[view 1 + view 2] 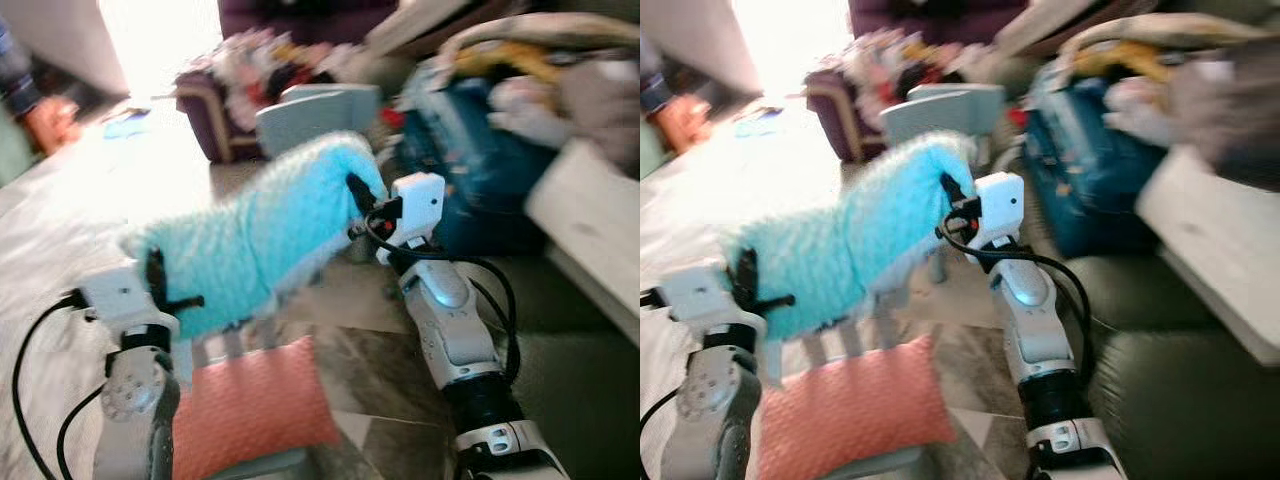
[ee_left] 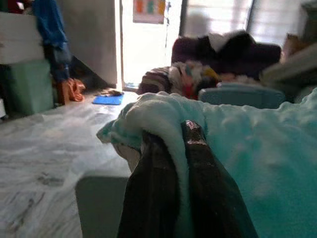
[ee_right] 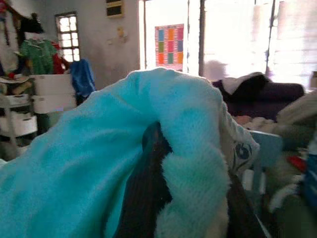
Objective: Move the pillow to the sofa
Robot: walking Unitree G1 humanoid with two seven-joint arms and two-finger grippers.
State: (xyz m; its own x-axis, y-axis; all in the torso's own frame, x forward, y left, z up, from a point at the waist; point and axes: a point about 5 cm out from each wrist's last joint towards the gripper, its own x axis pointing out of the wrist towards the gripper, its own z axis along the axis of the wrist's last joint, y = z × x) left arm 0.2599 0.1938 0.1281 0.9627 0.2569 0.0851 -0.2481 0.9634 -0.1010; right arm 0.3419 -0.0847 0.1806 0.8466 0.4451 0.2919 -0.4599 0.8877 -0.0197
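You have the turquoise pillow [image 1: 265, 240] slung mid-frame between both arms; the left gripper [image 1: 160, 290] pinches its lower-left corner and the right gripper [image 1: 358, 200] its upper-right edge, fingers clamped into plush. The grips look shallow; I judge a corner could slip while walking; the coral cushion [image 1: 250, 405] lies on a chair seat, lower centre.

No text, brand or number can be read. A poster [image 3: 169, 44] of coloured squares hangs beside the bright window [image 3: 237, 34], but its marks are too small and blurred to make out.
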